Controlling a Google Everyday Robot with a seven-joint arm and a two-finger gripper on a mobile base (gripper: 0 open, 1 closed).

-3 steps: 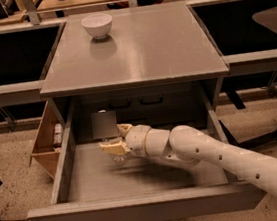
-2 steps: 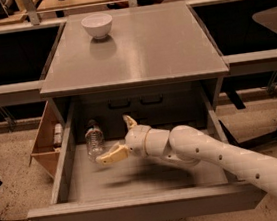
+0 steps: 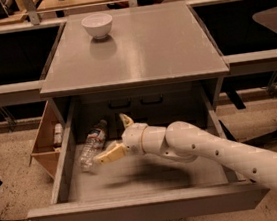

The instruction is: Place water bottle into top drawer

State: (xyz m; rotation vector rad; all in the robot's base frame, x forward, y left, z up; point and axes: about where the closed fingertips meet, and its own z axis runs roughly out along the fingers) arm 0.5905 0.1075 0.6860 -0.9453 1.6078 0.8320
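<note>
Clear water bottle [image 3: 93,144] lying in top drawer [image 3: 140,208], left side; hand [image 3: 115,138] just beside, fingers [image 3: 108,154] spread, empty.

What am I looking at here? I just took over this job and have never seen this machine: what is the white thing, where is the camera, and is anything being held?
The white jointed tube coming in from the lower right is the robot's single arm. At its tip is the gripper. Its two tan fingers are spread open above the floor of the pulled-out top drawer, and they hold nothing. There is only one camera, looking down at the grey cabinet from the front; where it is mounted is not on record. The water bottle lies on its side on the drawer floor near the left wall, right beside the lower finger. A white bowl stands on the cabinet top.
</note>
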